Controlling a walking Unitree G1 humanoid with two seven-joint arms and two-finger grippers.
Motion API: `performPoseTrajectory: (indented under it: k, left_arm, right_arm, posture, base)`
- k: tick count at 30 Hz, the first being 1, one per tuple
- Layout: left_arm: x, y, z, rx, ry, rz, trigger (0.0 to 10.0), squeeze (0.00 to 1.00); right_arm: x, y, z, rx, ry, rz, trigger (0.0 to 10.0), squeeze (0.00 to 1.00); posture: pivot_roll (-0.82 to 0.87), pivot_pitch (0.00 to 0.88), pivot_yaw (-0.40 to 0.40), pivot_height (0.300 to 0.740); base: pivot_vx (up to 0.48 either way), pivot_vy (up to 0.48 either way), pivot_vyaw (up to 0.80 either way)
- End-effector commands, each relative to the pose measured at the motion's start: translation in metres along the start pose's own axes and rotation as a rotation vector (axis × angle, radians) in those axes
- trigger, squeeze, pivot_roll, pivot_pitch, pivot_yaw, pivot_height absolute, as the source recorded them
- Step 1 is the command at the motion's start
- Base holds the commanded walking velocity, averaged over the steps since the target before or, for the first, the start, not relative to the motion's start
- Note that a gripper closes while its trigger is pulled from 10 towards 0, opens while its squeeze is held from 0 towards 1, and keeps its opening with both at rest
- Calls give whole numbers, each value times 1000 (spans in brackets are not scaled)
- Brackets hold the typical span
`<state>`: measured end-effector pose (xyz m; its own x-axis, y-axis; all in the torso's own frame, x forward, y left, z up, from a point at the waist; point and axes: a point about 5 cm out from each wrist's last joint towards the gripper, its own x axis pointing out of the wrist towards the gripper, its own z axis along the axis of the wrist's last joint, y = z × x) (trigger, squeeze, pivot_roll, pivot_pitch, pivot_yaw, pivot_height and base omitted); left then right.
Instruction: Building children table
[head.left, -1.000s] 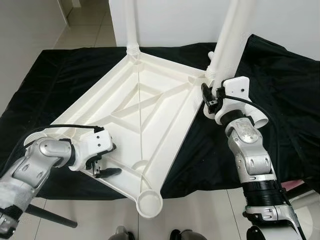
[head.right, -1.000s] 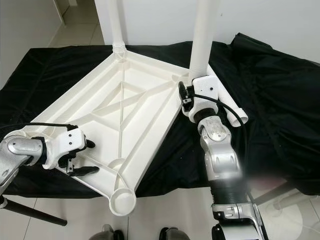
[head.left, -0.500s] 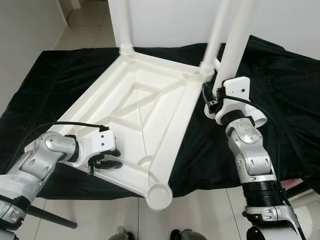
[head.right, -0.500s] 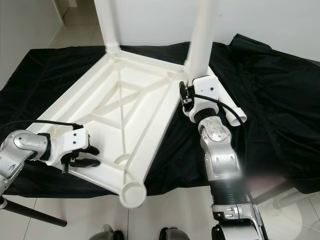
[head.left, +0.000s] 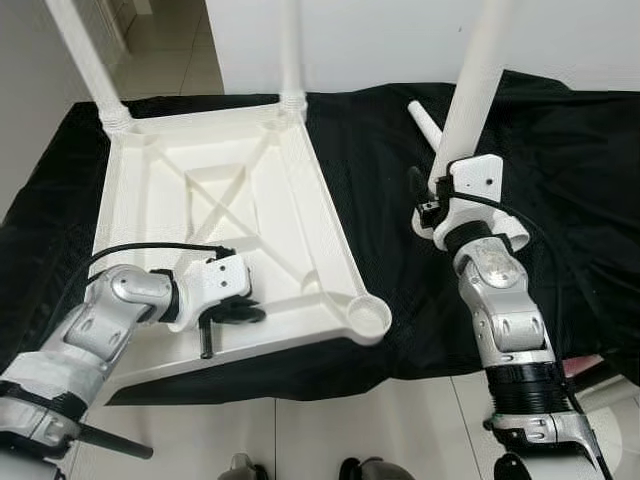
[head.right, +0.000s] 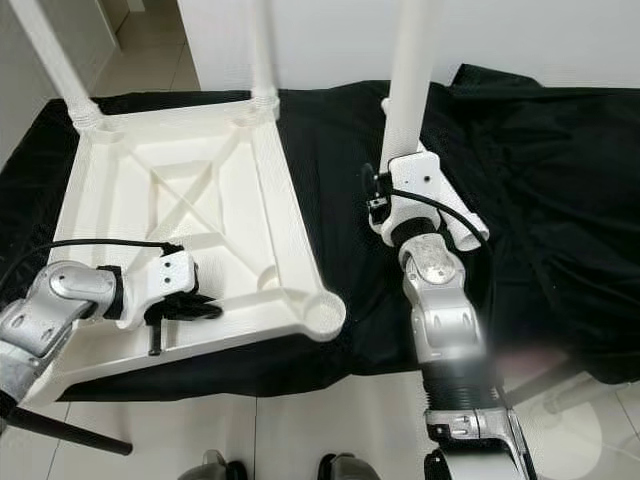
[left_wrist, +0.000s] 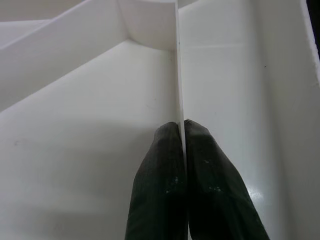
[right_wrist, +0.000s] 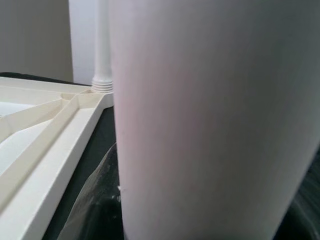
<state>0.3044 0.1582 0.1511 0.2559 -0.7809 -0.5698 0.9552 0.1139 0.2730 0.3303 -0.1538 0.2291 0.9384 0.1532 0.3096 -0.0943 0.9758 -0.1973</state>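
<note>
While upturned, tabletop (head.left: 290, 200) rib pinched, left gripper (left_wrist: 181, 150)

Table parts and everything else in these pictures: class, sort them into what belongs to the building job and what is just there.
Belongs to the job:
- upturned white tabletop, pinched by the left gripper
- two fitted legs
- loose leg held by the right gripper
- spare leg lying on the cloth

Just there:
- black cloth
- tiled floor

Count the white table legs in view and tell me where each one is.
4. Two legs stand screwed into the upturned tabletop's far corners: far-left leg, far-right leg. The right gripper holds a third leg upright. A fourth leg lies on the black cloth behind it.
</note>
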Motion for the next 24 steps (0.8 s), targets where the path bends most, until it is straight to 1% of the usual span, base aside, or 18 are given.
performPoseTrajectory:
  k: [1, 2, 4, 5, 7, 9, 12, 13, 14, 19, 20, 21, 23, 24]
  left_arm:
    - [1, 9, 2, 0, -26, 185, 10000, 0]
    - [8, 13, 11, 19, -57, 240, 10000, 0]
    - [10, 14, 13, 16, -66, 253, 10000, 0]
    - [16, 18, 20, -2, -103, 285, 10000, 0]
    - [17, 19, 22, -3, -114, 292, 10000, 0]
    - [22, 22, 25, -51, -128, 308, 10000, 0]
    - [24, 22, 25, -65, -131, 312, 10000, 0]
    - [25, 25, 26, -81, -136, 326, 10000, 718]
    - [26, 30, 30, -107, -154, 357, 10000, 1000]
    - [26, 36, 33, -90, -154, 404, 10000, 1000]
    - [24, 37, 35, -63, -158, 411, 10000, 0]
    - [23, 39, 37, -45, -162, 417, 10000, 0]
    - [21, 40, 39, -48, -171, 418, 10000, 0]
    - [19, 38, 40, -29, -179, 396, 10000, 0]
  right_arm:
    - [0, 3, 4, 4, -17, 9, 10000, 0]
    - [0, 3, 4, 3, -15, 9, 10000, 0]
    - [0, 2, 4, 3, -15, 9, 10000, 0]
    - [0, 2, 4, 3, -15, 7, 10000, 0]
    - [0, 2, 4, 3, -15, 7, 10000, 0]
    - [1, 2, 4, 5, -14, 4, 10000, 0]
    - [1, 2, 3, 5, -13, 3, 10000, 0]
    - [1, 3, 4, 6, -14, 3, 10000, 0]
    - [1, 3, 3, 8, -13, 1, 10000, 0]
    - [1, 4, 3, 11, -13, 0, 10000, 0]
    - [1, 4, 3, 13, -14, -3, 10000, 0]
    - [1, 3, 3, 14, -14, -5, 10000, 0]
    - [1, 3, 2, 15, -14, -7, 10000, 0]
    - [1, 4, 2, 16, -14, -7, 10000, 0]
  posture:
    - [-64, 127, 27, 740]
    - [-65, 129, 26, 740]
    - [-65, 129, 26, 740]
    - [-65, 130, 27, 740]
    - [-65, 130, 27, 740]
    - [-65, 131, 29, 740]
    - [-65, 131, 29, 740]
    - [-67, 130, 32, 740]
    - [-65, 130, 31, 740]
    - [-65, 128, 34, 740]
    - [-64, 127, 35, 740]
    - [-62, 126, 36, 740]
    - [-62, 126, 36, 740]
    - [-62, 126, 36, 740]
  base:
    - [0, 0, 0]
    - [0, 0, 0]
    - [0, 0, 0]
    - [0, 0, 0]
    - [0, 0, 0]
    - [0, 0, 0]
    - [0, 0, 0]
    - [0, 0, 0]
    - [0, 0, 0]
    - [0, 0, 0]
    - [0, 0, 0]
    - [0, 0, 0]
    - [0, 0, 0]
    - [0, 0, 0]
